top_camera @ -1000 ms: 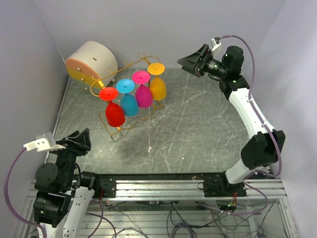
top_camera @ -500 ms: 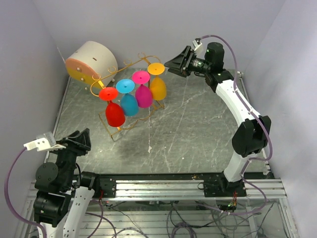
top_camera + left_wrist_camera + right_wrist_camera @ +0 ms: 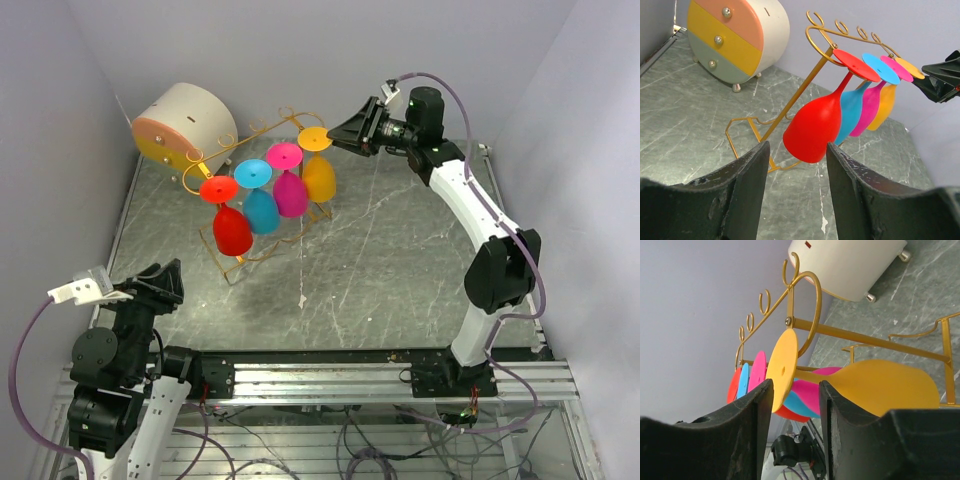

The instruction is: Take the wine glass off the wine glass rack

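Checking progress on the glass pull: nothing is off yet. The rack [image 3: 865, 339] sits toward the far left corner of the table [image 3: 400, 260], just in front of the round drawer box [image 3: 185, 125]. Four glasses hang on it upside down by their feet, in a row. The red glass [image 3: 232, 230] is at the near end, then the blue glass [image 3: 261, 212], the pink glass [image 3: 290, 195], and the orange glass [image 3: 319, 178] at the far end.

Right claw [image 3: 338, 138] is at rail height at the rack's far end, tips pointed at the orange glass's foot and just beside it. Its jaws stand apart with a clear gap. The wrist view shows the foot disc and stem lined up through that gap. No contact I can confirm, nothing gripped. Can't tell whether the tips reach past the disc's edge.

Left claw [image 3: 797, 147] hangs over the near left corner, well apart from the rack, jaws about half open, empty.

My read: reach about done, grasp not. Left to do: close on the stem or foot, slide the glass along the rails and out, likely at the far end, then carry it clear. Risks: snagging the foot on the scroll ends, or nudging the pink glass beside it.
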